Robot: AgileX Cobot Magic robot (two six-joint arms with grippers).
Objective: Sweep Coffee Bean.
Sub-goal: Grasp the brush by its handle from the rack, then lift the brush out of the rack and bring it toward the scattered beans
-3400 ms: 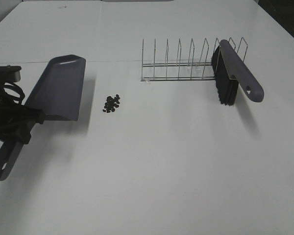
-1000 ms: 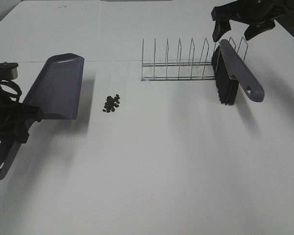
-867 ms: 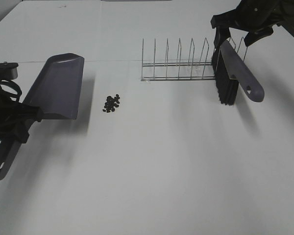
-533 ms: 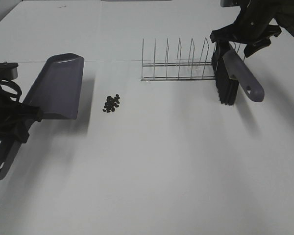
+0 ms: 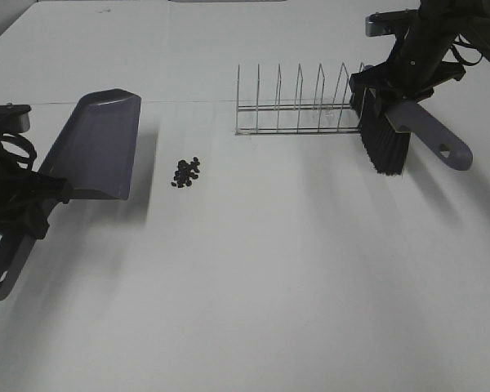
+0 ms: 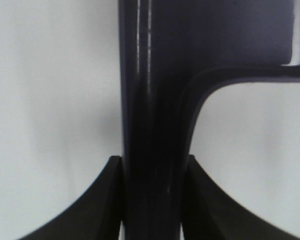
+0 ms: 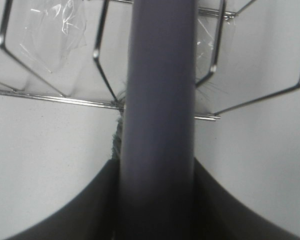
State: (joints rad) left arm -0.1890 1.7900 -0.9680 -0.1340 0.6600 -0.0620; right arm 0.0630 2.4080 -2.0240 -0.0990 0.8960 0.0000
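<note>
The coffee beans point(image 5: 186, 171) lie in a small dark heap on the white table, between the dustpan and the rack. My left gripper point(image 5: 41, 196) is shut on the handle of the grey dustpan point(image 5: 98, 147), which is held above the table left of the beans. The left wrist view shows the handle point(image 6: 152, 100) clamped between the fingers point(image 6: 107, 200). My right gripper point(image 5: 400, 86) is closing on the grey brush point(image 5: 429, 135) at the rack's right end. The black bristles point(image 5: 382, 145) hang down. The right wrist view shows the brush handle point(image 7: 160, 100) between the fingers point(image 7: 90, 210).
A wire plate rack point(image 5: 298, 102) stands behind and right of the beans. Its wires point(image 7: 50, 92) and a bit of clear tape show just beyond the brush in the right wrist view. The table's right edge runs near the right arm.
My right gripper came down over the brush and began to close on its handle, which swung further right. The left arm and dustpan held still.
</note>
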